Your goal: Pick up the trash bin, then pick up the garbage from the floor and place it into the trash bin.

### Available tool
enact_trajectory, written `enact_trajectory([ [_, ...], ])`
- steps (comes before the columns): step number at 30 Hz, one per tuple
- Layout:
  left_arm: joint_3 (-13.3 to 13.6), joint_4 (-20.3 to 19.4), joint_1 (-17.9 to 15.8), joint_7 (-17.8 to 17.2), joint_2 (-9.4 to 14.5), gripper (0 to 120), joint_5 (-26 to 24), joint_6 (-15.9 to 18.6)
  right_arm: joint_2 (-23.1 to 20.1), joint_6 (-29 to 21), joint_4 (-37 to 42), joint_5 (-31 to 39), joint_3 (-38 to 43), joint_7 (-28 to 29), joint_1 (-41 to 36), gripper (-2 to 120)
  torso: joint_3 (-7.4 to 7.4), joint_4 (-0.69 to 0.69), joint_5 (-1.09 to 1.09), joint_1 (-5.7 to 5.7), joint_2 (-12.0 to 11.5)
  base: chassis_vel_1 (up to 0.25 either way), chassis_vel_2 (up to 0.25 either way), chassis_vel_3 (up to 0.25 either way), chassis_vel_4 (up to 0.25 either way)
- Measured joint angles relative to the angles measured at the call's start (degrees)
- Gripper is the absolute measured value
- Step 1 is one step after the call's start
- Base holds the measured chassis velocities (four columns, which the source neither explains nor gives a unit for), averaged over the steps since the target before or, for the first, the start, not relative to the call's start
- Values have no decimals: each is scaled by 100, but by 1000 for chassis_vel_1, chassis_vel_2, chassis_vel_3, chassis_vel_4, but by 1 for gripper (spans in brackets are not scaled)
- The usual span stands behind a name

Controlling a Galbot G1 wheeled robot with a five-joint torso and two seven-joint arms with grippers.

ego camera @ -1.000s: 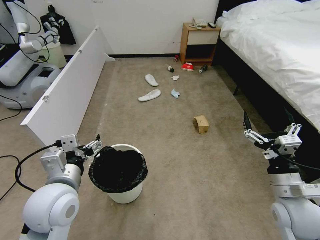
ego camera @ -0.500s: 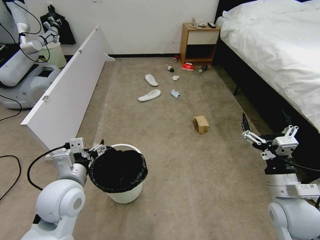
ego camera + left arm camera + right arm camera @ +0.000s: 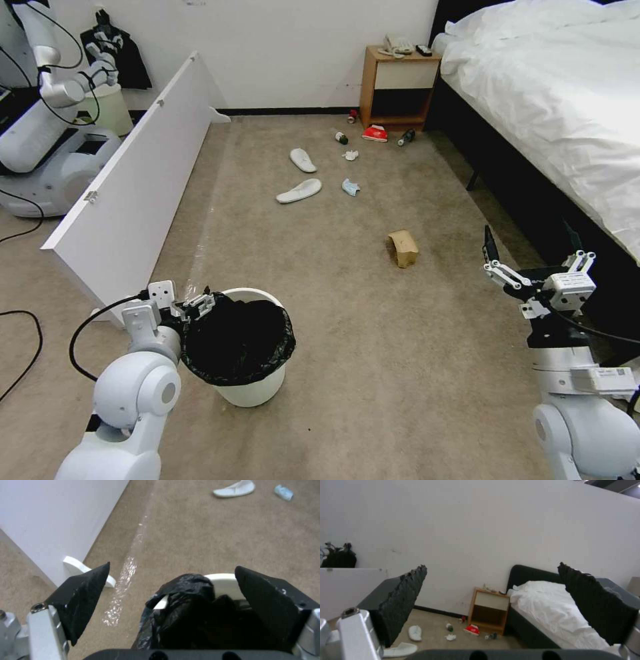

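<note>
The trash bin (image 3: 250, 390), a white bucket lined with a black bag, stands on the carpet at the near left. My left gripper (image 3: 200, 304) is at its left rim, open. In the left wrist view the bag-covered rim (image 3: 186, 590) lies between the spread fingers of that gripper (image 3: 171, 580). Garbage lies farther off: two white slippers (image 3: 303, 160) (image 3: 299, 191), a brown paper bag (image 3: 403, 248), a pale blue wad (image 3: 351, 187), a tissue (image 3: 350, 155), a red packet (image 3: 375, 133), a red can (image 3: 352, 117) and two bottles (image 3: 341, 137) (image 3: 406, 137). My right gripper (image 3: 530, 257) hangs open and empty beside the bed.
A long white board (image 3: 133, 180) leans along the left. Behind it stands another robot (image 3: 47, 133). The bed (image 3: 553, 100) runs down the right side, with a wooden nightstand (image 3: 397, 87) at the far wall. A black cable (image 3: 27, 347) lies on the floor at the near left.
My left arm has lowered its open gripper at the bin's left rim. The right gripper has stayed in place. The bin and litter have not moved.
</note>
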Motion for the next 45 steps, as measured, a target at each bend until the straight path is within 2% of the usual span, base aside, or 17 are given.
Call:
enact_trajectory([
  [26,91,663,27,85,-93,99,292,-8,14,2,-55,18,-14,0,47,100,0,0,0,0,0,0,0,0,0],
  [45,118,1186,-98,155,-230,99,504,-166,33,4,-71,34,-32,-4,113,100,0,0,0,0,0,0,0,0,0],
])
